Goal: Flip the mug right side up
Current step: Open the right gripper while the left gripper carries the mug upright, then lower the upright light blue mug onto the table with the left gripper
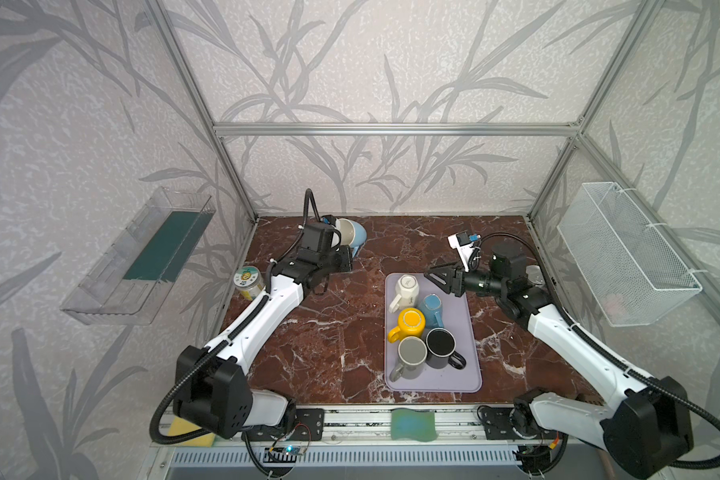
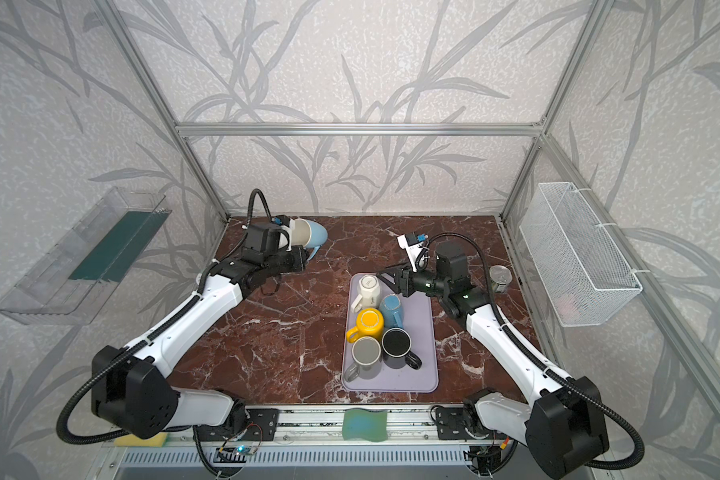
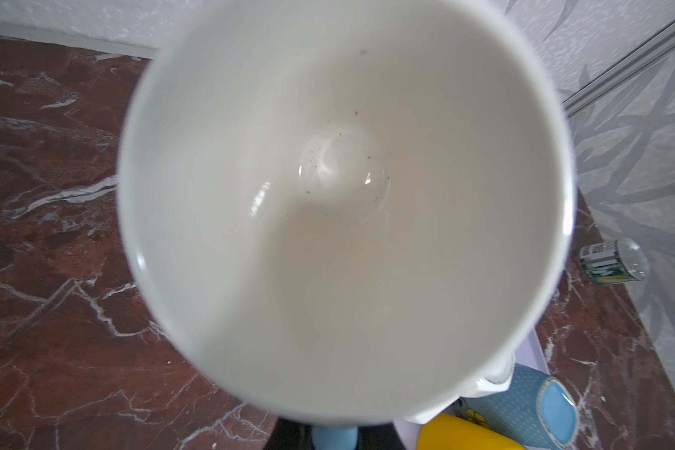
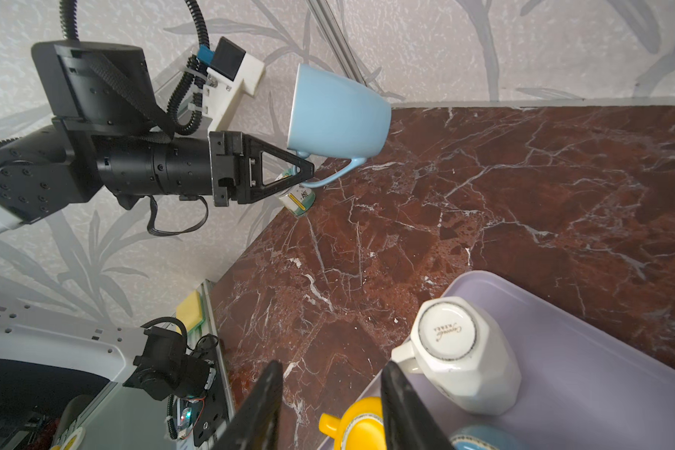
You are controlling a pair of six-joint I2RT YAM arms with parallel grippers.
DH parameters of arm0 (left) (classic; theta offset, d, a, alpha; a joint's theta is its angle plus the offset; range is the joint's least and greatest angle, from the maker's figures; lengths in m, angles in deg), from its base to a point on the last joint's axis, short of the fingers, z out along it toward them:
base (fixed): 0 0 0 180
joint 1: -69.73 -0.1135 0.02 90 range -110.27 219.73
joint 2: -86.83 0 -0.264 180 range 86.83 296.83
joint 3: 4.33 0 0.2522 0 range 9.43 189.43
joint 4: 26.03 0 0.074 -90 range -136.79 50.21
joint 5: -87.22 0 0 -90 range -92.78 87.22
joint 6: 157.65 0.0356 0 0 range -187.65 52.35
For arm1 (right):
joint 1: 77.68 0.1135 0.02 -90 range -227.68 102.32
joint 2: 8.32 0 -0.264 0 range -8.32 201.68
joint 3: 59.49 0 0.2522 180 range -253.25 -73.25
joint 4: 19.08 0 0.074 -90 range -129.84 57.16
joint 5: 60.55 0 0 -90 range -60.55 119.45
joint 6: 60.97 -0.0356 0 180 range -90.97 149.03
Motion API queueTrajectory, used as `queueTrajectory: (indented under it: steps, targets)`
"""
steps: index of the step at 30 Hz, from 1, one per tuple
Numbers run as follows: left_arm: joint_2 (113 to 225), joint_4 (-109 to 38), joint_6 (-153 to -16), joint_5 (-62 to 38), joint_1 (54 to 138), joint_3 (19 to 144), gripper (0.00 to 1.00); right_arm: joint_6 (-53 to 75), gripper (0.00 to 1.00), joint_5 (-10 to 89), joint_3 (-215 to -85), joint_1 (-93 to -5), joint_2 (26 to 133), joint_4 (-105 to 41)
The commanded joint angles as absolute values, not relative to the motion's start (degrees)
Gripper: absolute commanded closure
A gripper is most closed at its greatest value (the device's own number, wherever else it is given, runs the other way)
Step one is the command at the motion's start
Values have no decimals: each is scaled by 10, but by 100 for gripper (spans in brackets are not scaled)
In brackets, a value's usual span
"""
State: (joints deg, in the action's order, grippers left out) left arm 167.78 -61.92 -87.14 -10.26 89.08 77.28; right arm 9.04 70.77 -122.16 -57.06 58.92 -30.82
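The light blue mug [image 1: 355, 236] [image 2: 314, 233] hangs above the table's back left, tipped on its side. Its white inside [image 3: 343, 195] fills the left wrist view. My left gripper [image 1: 349, 257] [image 4: 306, 171] is shut on the mug's thin blue handle [image 4: 336, 173], which points down toward the table. My right gripper [image 1: 432, 277] [image 4: 330, 409] stands open over the back end of the lilac tray [image 1: 472, 332], close to an upside-down white mug [image 1: 408, 289] [image 4: 460, 350]. Nothing is between its fingers.
The tray also carries a dotted blue mug [image 1: 432, 307], a yellow mug [image 1: 410, 324], a grey mug [image 1: 411, 353] and a black mug [image 1: 440, 343]. A jar [image 1: 249, 282] stands at the left edge, a can [image 2: 500, 278] at the right. A wire basket [image 1: 628, 253] and a clear shelf [image 1: 142, 257] hang on the walls.
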Motion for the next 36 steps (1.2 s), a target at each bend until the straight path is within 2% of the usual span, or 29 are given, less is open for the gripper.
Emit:
queueTrajectory:
  steps: [1,18,36]
  targets:
    - [1697,-625,-836,-69,887,820,100,97,58,689,-1213,-573,572,-328]
    - [1873,-686,-808,-38,845,961,100,121,58,651,-1197,-573,547,-406]
    - [2084,-815,-778,14,825,1201,100,133,59,621,-1178,-573,485,-470]
